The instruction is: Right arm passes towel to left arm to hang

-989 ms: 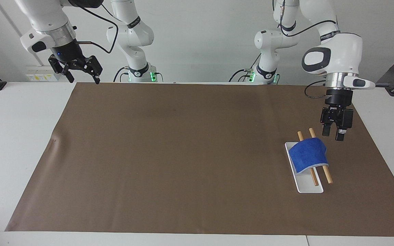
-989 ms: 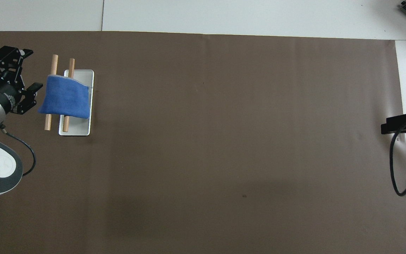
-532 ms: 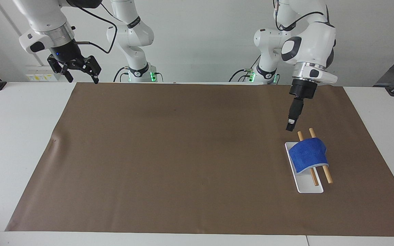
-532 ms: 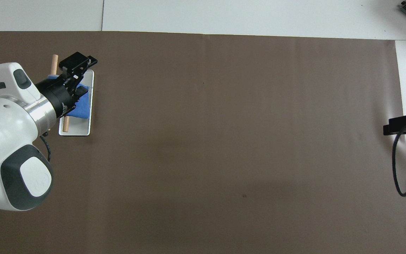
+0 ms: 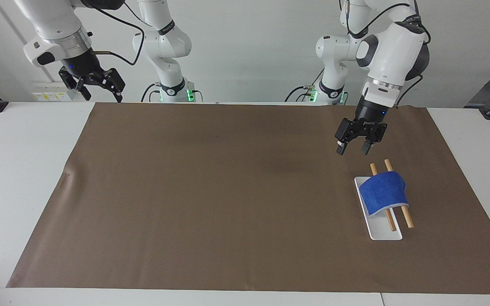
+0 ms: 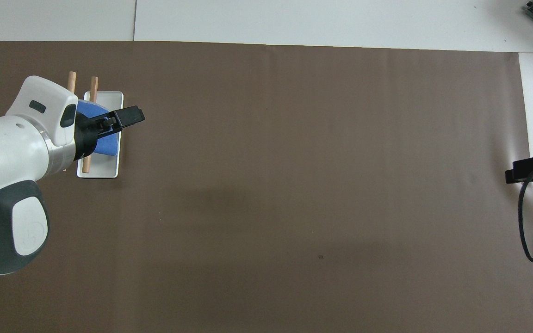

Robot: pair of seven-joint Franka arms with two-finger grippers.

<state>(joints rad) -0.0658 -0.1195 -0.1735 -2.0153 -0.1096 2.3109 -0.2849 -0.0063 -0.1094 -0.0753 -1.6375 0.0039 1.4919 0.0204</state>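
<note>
The bright blue towel point(image 5: 383, 192) hangs draped over two wooden rods point(image 5: 406, 216) of a small rack with a white base point(image 5: 383, 233), at the left arm's end of the table. It also shows in the overhead view point(image 6: 106, 144), partly covered by the left arm. My left gripper point(image 5: 352, 149) is open and empty, raised over the brown mat beside the rack, apart from the towel; in the overhead view point(image 6: 127, 118) it covers part of the rack. My right gripper point(image 5: 99, 95) is open and empty, waiting high over the mat's edge at the right arm's end point(image 6: 532, 169).
A brown mat point(image 5: 228, 191) covers most of the white table point(image 5: 15, 170). The rods' bare ends point(image 6: 93, 83) stick out past the towel. A black cable point(image 6: 525, 222) hangs from the right arm.
My left gripper swung from the outer side of the rack across it toward the table's middle and turned. The towel stayed on the rods. The right gripper barely moved.
</note>
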